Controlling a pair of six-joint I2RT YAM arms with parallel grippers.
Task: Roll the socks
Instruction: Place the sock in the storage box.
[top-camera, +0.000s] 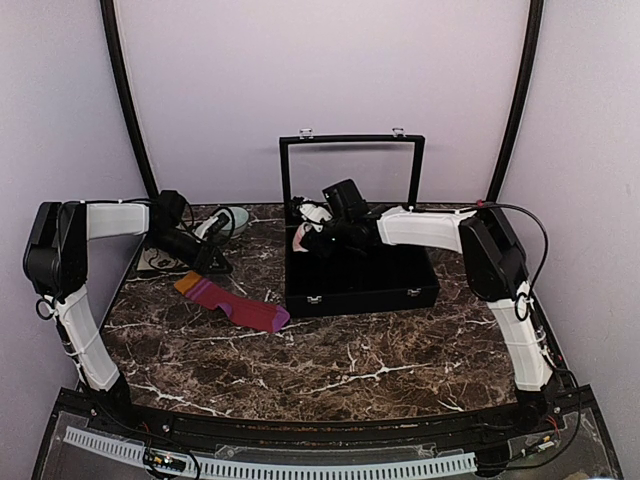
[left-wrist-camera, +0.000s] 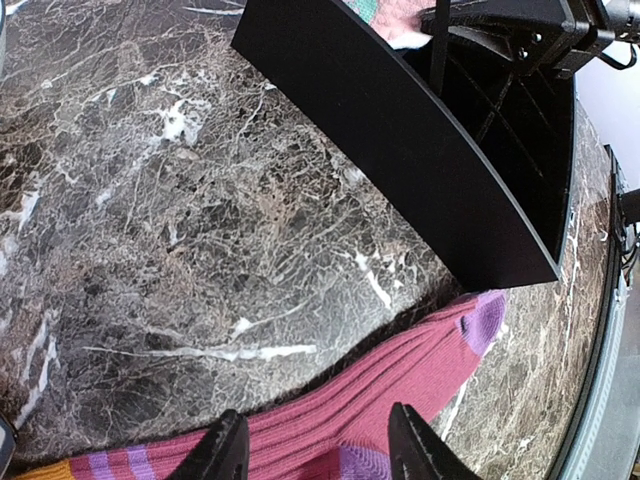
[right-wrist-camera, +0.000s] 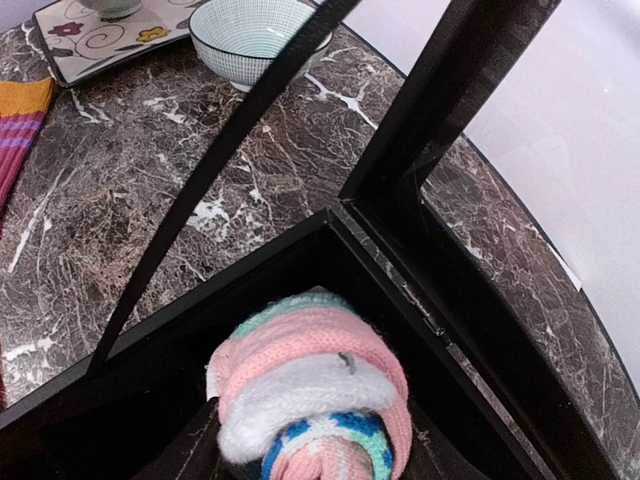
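- Judging by how things lie, the task looks about half done: one of the two socks is rolled and the other is not.
- The pink sock (right-wrist-camera: 310, 400), with mint and white patches, is wound into a tight bundle. It sits inside the black box (top-camera: 360, 298), tucked into its rear left corner.
- The right end effector (top-camera: 312, 240) reaches into that same corner of the box. Its fingers show only as dark edges on either side of the bundle, so I cannot tell whether they pinch it or stand clear of it.
- The maroon sock (top-camera: 232, 303) lies flat and unrolled on the table (top-camera: 350, 365), just left of the box. Its purple toe is near the box's front left corner and its orange cuff points away from the box.
- The left end effector (left-wrist-camera: 320, 445) is poised low over the cuff half of that sock, on the side away from the box. Its fingers are spread and grip nothing.
- What is left, as I judge it, is rolling the maroon sock from one end and probably setting it in the box beside the pink bundle.
- A bowl (right-wrist-camera: 255, 35) and a patterned tray (right-wrist-camera: 110, 30) stand left of the box toward the back, apart from both socks.
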